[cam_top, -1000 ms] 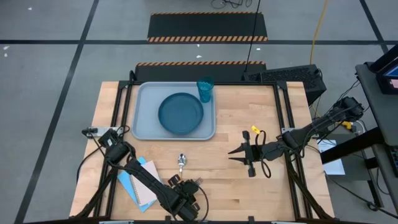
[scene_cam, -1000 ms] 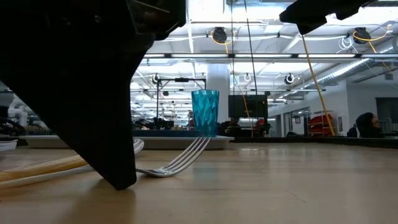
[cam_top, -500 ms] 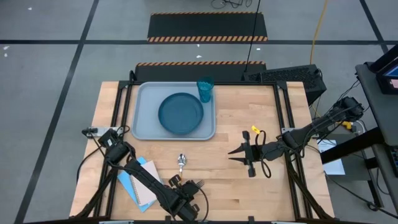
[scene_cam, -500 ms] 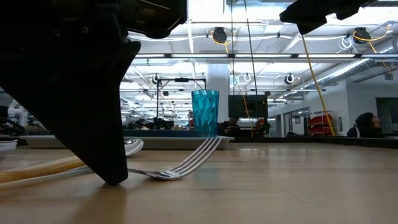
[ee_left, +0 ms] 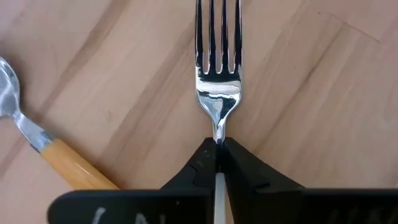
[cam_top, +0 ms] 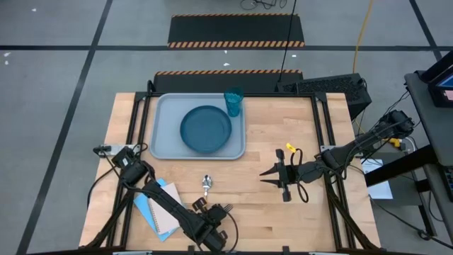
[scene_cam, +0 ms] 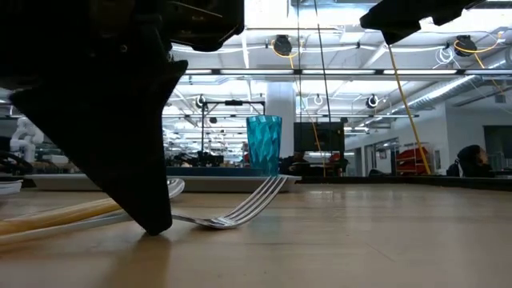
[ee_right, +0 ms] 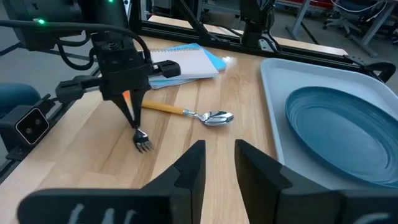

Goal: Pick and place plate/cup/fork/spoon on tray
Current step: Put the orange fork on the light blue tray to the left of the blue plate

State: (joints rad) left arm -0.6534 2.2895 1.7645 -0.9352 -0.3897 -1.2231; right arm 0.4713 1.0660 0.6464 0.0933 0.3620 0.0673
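Shifted slightly since half a second back: left gripper (ee_left: 217, 163) at table's near edge, fork tines still about as high in low view. Clamped tight on fork (ee_left: 217, 93) neck, tines resting on wood, handle low. Just beside: spoon (cam_top: 207, 183), flat on table (cam_top: 283, 134), bowl toward tray (cam_top: 164, 145). Notebook (cam_top: 157, 210) near left arm. Farther off: plate (cam_top: 205, 129) on tray, cup (cam_top: 233, 101) upright at tray's far right corner. Right gripper (cam_top: 272, 176) hovering mid-table, partly open, holding nothing.
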